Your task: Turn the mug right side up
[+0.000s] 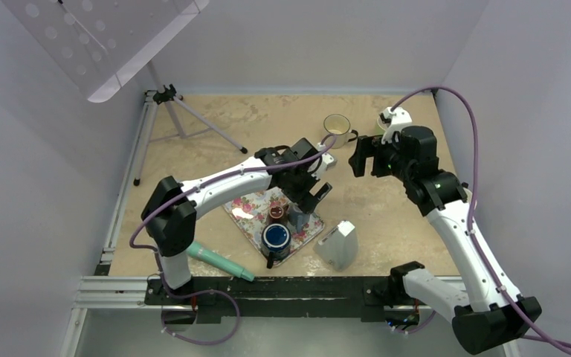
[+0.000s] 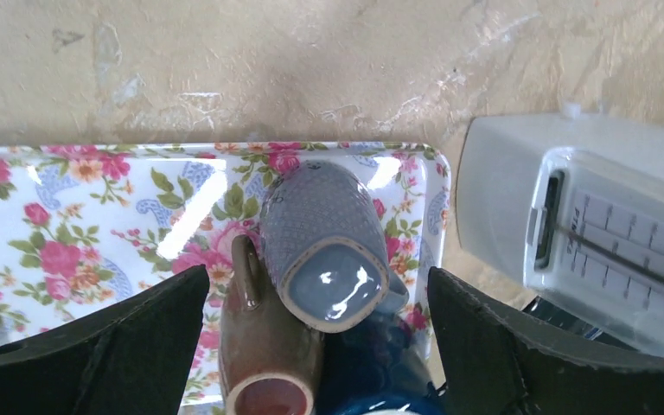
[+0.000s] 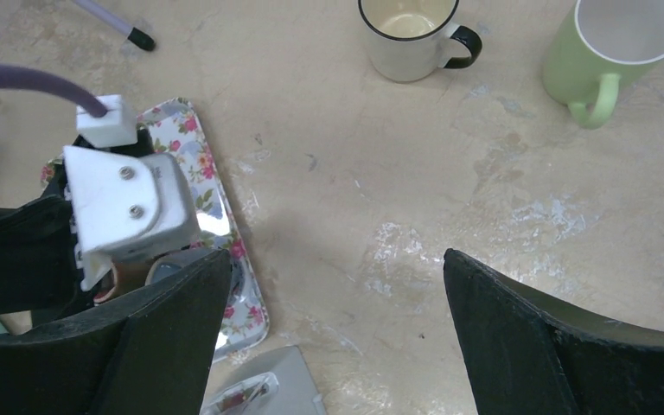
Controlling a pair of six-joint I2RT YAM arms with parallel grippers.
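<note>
Where left pincer [image 2: 316,281] hovers, mug [image 2: 324,233] mouth unseen

Left gripper [image 1: 311,198]: hanging over the floral tray [image 1: 247,212], jaws spread.
Tray's mugs: brown mug [image 1: 276,213] and blue mug [image 1: 276,236] sitting just beside its fingers.
Right gripper [image 1: 357,157]: hovering, jaws parted, cream mug [image 1: 337,127] standing near its fingertips.

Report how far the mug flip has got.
Done: nothing yet; the grey mug shows its base, upside down on the floral tray. In hand: the open left gripper hovers above it, not gripping. To do: close, lift, turn it over, set it down. The right gripper hangs open, empty.
</note>
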